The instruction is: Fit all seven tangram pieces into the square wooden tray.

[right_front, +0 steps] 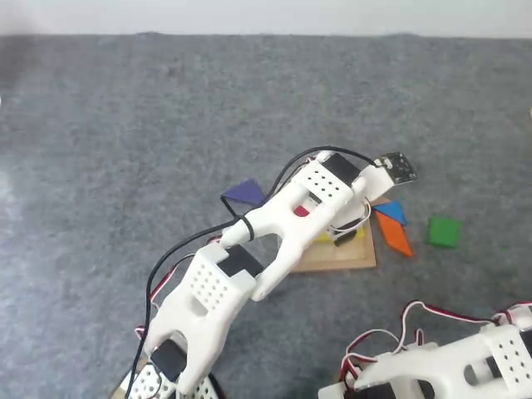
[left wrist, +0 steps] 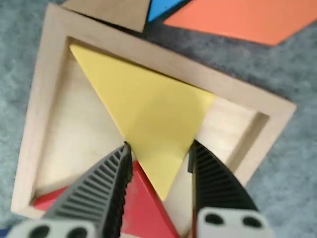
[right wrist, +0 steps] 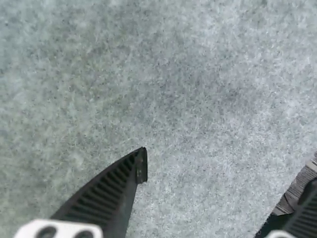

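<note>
While the yellow triangle (left wrist: 148, 106) is not yet seated, this entry stands as follows.

**Left gripper** (left wrist: 159, 146): fingers (left wrist: 106, 191) closed on the two edges of the yellow triangle, near one corner. That corner points back between the fingers and lies over the red piece (left wrist: 143, 208), which sits under and between them. The rest of the triangle runs ahead of the fingertips, inside the tray (left wrist: 39, 114).

**Right gripper** (right wrist: 225, 171): fingers spread wide, holding nothing, over bare carpet (right wrist: 173, 74).

**Beyond the left fingertips, outside the tray:** blue piece (left wrist: 163, 7), orange piece (left wrist: 247, 17) and a wood-coloured piece (left wrist: 111, 10), which may be the seventh.

**Well away from either gripper's fingers:** green piece (right_front: 443, 231) and purple piece (right_front: 245, 193).

**Hazards, as judged:**
- If let go now, the triangle would probably stay propped on the red piece, not flat.
- Pressing it down could shove the red piece or skid the tray on the carpet.
- The triangle lies nearly in line with the tray's far wall, but may still leave gaps no later piece fits.

**Count:**
- Tray: one.
- Pieces in the tray: two.
- Pieces outside: five, if the wood-coloured one counts.
- Grippers: two.
</note>
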